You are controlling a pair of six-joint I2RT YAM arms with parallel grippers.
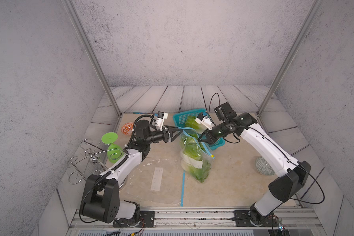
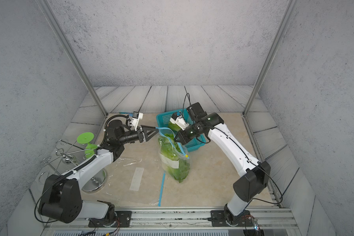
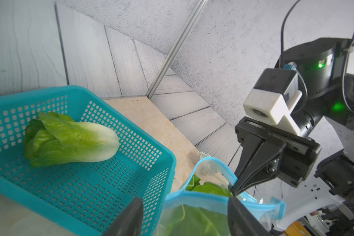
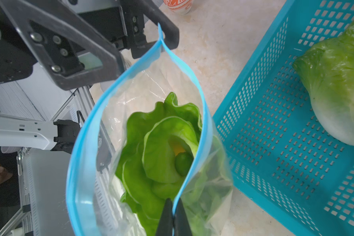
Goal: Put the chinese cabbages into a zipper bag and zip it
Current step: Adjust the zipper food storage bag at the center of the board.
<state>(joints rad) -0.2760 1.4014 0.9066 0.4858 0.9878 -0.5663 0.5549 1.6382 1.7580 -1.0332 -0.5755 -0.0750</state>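
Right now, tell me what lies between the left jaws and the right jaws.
The zipper bag, mouth open, its blue rim running from one to the other, with cabbage leaves inside. The right wrist view shows it.

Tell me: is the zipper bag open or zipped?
Open. In the right wrist view the blue lips of the zipper bag stand apart, with cabbage leaves showing between them.

Glossy clear plastic zipper bag (image 4: 127, 96)

On the pale tabletop (image 1: 233, 183) are set a blue basket (image 1: 179, 118), a flat clear bag (image 1: 147, 191), an orange dish (image 1: 127, 128), a patterned bowl (image 1: 264, 166) and a wire rack (image 1: 94, 159). A filled zipper bag (image 1: 192, 155) is stood just beside the basket.
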